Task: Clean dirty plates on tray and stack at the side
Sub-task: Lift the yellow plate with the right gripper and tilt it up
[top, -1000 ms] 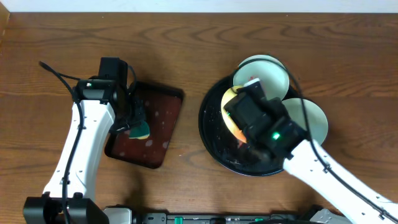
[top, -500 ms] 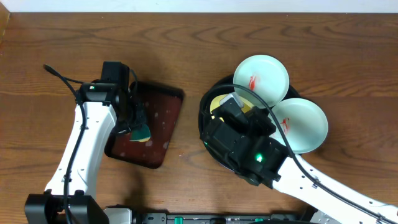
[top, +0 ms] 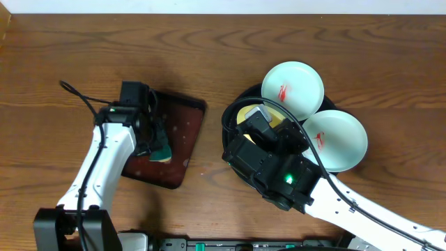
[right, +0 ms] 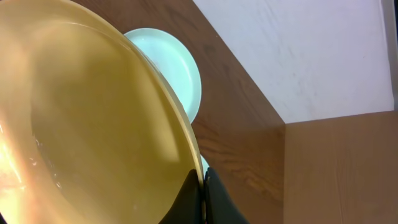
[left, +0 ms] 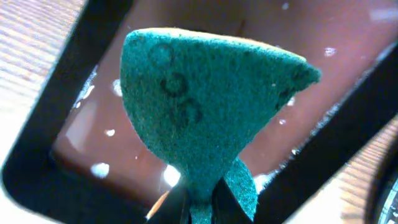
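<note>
Left jaws clamped on sponge (left: pixel 205 106) over maroon tray (top: pixel 185 132), right jaws pinching rim of yellow plate (right: pixel 93 124) — above black tray (top: pixel 232 117) edge

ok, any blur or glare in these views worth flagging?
Overhead: sharp, even light, soft arm shadows on the table. Left wrist: sponge crisp, fills the middle of the frame; maroon tray behind blurred, with bright glints. Right wrist: yellow plate too close, soft, sheen at left; wall bright.

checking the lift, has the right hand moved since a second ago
Yes: the right hand has shifted left over the tray, toward its left rim, uncovering both mint plates.
</note>
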Controlling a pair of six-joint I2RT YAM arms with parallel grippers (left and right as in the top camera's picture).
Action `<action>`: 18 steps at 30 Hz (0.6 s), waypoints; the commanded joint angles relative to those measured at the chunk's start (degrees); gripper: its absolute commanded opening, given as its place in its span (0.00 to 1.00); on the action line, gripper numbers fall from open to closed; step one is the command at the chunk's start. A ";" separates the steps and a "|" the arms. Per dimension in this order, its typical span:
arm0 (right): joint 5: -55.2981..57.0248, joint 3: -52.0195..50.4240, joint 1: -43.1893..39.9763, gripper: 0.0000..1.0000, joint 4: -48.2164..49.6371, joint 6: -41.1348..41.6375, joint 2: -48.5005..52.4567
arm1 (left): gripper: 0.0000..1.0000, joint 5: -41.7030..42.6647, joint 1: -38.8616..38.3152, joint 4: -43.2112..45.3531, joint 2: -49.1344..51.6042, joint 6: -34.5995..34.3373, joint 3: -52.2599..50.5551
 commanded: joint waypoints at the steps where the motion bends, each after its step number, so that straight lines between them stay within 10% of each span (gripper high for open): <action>1: 2.25 1.44 0.22 0.01 -0.02 0.02 -0.70 | 0.08 -0.70 0.22 2.71 0.42 0.87 -3.32; 18: 2.27 1.44 0.22 0.01 -0.04 0.02 -0.70 | 0.08 -0.68 0.22 3.58 0.42 0.85 -5.38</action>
